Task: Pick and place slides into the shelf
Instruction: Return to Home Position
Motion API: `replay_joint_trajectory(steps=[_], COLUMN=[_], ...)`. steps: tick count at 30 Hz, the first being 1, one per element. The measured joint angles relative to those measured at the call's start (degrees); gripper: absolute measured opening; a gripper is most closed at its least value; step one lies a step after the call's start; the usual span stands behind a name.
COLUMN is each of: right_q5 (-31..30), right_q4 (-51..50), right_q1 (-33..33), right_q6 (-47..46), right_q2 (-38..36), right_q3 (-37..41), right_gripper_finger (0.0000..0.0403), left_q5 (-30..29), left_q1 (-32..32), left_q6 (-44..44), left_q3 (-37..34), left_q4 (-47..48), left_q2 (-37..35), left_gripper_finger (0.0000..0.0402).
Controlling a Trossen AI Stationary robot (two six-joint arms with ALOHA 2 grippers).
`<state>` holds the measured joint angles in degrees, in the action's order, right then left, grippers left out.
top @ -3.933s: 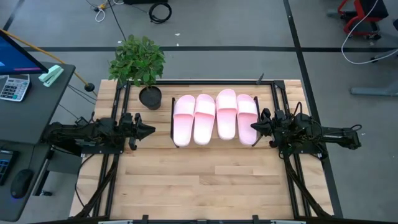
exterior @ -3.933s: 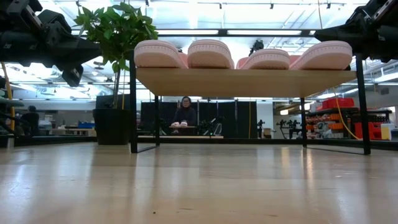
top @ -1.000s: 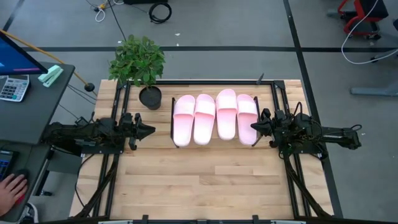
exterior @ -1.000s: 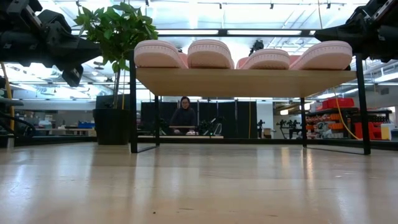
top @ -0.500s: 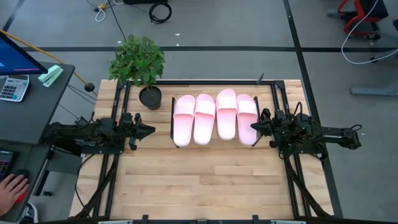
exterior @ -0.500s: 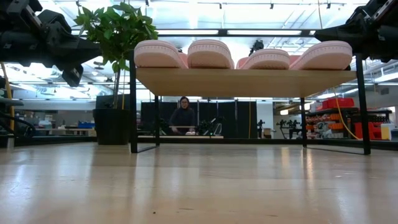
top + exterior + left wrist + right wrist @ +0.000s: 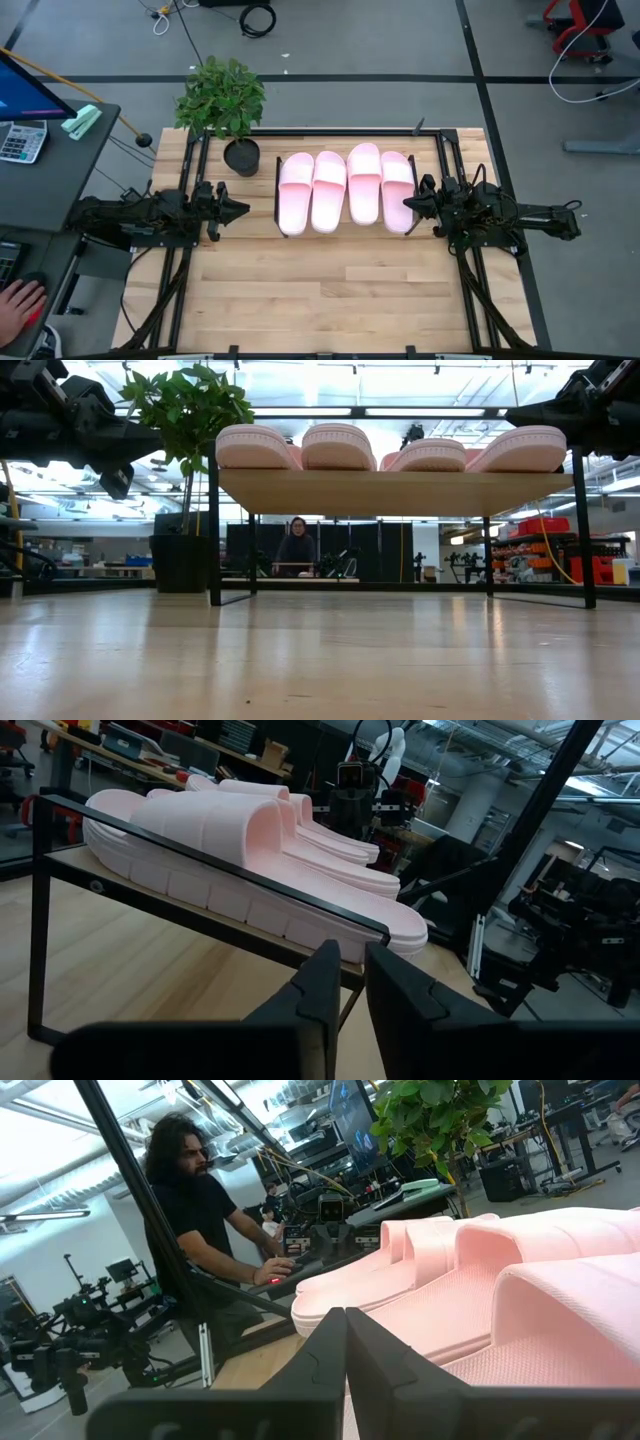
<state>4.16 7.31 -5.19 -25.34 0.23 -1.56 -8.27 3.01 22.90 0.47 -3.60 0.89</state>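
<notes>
Several pale pink slides (image 7: 345, 190) lie side by side on the shelf (image 7: 400, 491), a slanted light-wood board in a thin black frame at the table's far middle. They also show in the left wrist view as slides (image 7: 230, 830) and in the right wrist view as slides (image 7: 520, 1280). My left gripper (image 7: 243, 209) points level at the shelf's left end, apart from it. Its fingertips (image 7: 352, 982) stand a narrow gap apart with nothing between them. My right gripper (image 7: 406, 203) points level at the shelf's right end, shut (image 7: 345, 1325) and touching nothing.
A potted plant (image 7: 224, 105) stands at the shelf's far left corner. The wood-plank tabletop (image 7: 330, 290) lies bare in front of the shelf. A person (image 7: 200, 1200) works at the desk beyond the table's left edge, one hand (image 7: 18, 300) on a mouse.
</notes>
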Motion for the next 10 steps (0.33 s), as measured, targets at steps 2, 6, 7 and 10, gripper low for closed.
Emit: replay_joint_trajectory(steps=[2, 6, 7, 10], right_q5=[0.01, -0.01, 0.0, -0.01], right_q4=[0.01, 0.01, 0.02, 0.01], right_q1=[0.0, 0.0, 0.0, 0.0], right_q6=[0.0, 0.0, 0.0, 0.0], right_q2=[0.0, 0.0, 0.0, 0.0], right_q3=[0.0, 0.0, 0.0, 0.0], right_gripper_finger=[0.0013, 0.0013, 0.0013, 0.0013], left_q5=[-0.01, -0.01, 0.0, -0.02], left_q1=[0.02, 0.01, 0.02, 0.02], left_q6=[-0.01, 0.0, 0.02, -0.01], left_q3=[0.0, 0.0, 0.01, 0.0], left_q4=[0.0, 0.0, 0.0, 0.0], left_q2=[0.0, 0.02, 0.0, 0.0], left_gripper_finger=[0.0053, 0.0055, 0.0057, 0.0061])
